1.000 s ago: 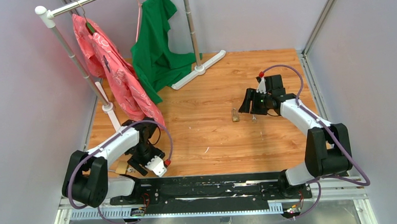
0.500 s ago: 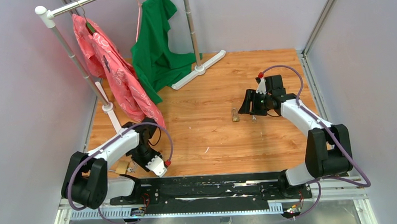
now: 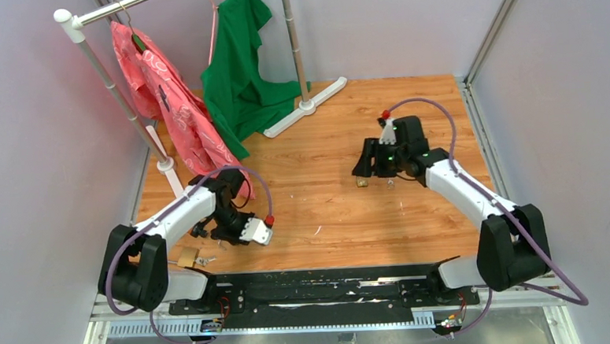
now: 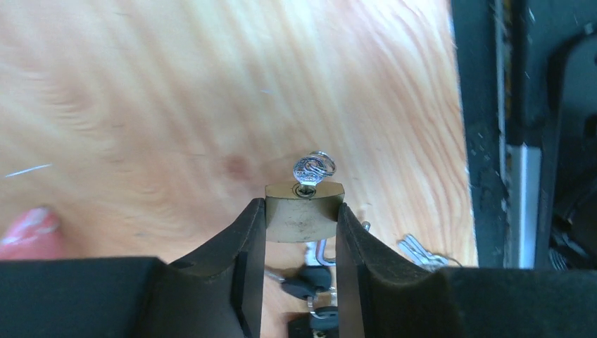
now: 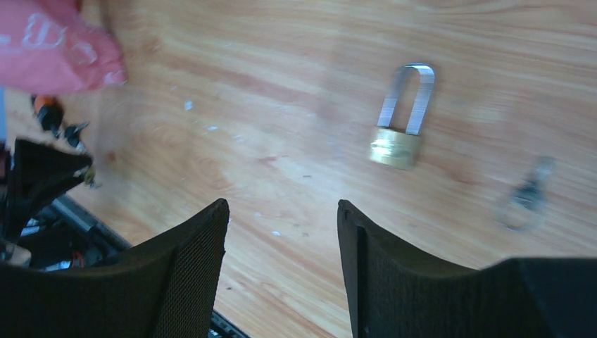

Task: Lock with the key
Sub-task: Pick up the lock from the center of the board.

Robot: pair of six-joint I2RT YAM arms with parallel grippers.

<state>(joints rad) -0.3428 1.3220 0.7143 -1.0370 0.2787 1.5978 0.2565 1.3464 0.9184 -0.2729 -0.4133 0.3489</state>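
Left claw [image 4: 300,232]: gripping brass padlock [image 4: 304,211] near table's [image 4: 141,105] near-left corner; hold it steady, key [image 4: 312,169] seated. Right claw [image 5: 281,274]: gaping, hovering empty.

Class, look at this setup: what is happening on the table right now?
The left gripper has its jaws against both sides of a brass padlock with a key in it, near the table's front edge. The right gripper, jaws open and empty, hovers near a second padlock lying flat beside a loose key.
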